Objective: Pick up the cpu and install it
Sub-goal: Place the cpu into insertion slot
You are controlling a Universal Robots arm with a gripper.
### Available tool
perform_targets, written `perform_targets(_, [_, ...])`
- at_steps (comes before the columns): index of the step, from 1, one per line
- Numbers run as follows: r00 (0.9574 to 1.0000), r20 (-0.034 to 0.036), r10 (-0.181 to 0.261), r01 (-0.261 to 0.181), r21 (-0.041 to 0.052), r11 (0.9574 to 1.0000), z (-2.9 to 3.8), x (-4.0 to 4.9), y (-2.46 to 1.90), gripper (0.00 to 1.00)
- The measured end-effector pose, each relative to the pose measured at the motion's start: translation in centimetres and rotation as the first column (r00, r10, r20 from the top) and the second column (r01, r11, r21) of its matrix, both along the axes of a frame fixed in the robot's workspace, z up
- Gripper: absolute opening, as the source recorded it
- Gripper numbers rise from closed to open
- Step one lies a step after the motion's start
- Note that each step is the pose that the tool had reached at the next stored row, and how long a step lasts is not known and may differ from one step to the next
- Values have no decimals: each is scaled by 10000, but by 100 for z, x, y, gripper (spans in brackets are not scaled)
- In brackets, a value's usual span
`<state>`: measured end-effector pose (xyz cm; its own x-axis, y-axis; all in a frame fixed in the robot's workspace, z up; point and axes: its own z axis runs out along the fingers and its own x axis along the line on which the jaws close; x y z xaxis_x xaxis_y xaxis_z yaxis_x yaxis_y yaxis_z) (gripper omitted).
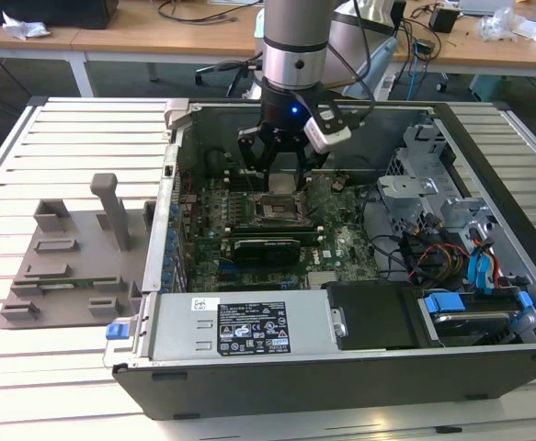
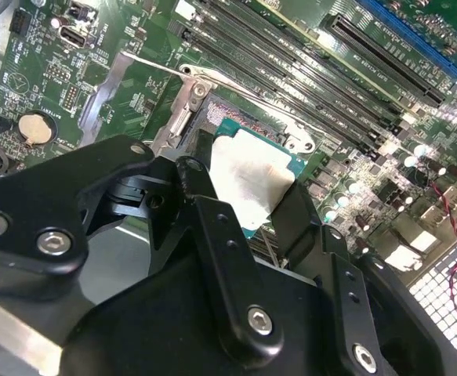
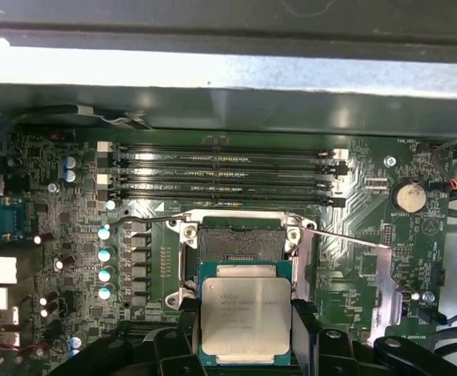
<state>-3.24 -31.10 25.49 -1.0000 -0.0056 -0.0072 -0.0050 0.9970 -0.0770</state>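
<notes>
The cpu [image 1: 283,183] hangs in the exterior view, clamped in the gripper [image 1: 282,176] above the green board [image 1: 341,230] inside the open computer case [image 1: 341,367]. In the second wrist view we see the black fingers [image 2: 204,211] pressed against its edges. In the first wrist view we find it just beside the open socket [image 3: 240,244].

In the first wrist view the claw [image 3: 246,333] covers both side edges of the cpu [image 3: 246,317], which hides the near part of the socket [image 3: 240,243]. In the second wrist view a black finger [image 2: 212,227] overlaps one cpu [image 2: 248,176] corner (glare whitens its top). In the exterior view the arm [image 1: 295,55] is cut off at the top edge; the small pale patch under the claw [image 1: 281,161] is probably the cpu.
</notes>
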Motion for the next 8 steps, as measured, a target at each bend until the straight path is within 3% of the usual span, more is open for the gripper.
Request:
perform_targets(6, [9971, 0, -759, 759, -3, 9971, -2, 0, 0, 55])
perform_targets(8, [9941, 1, -1087, 1087, -13, 9941, -2, 0, 0, 55])
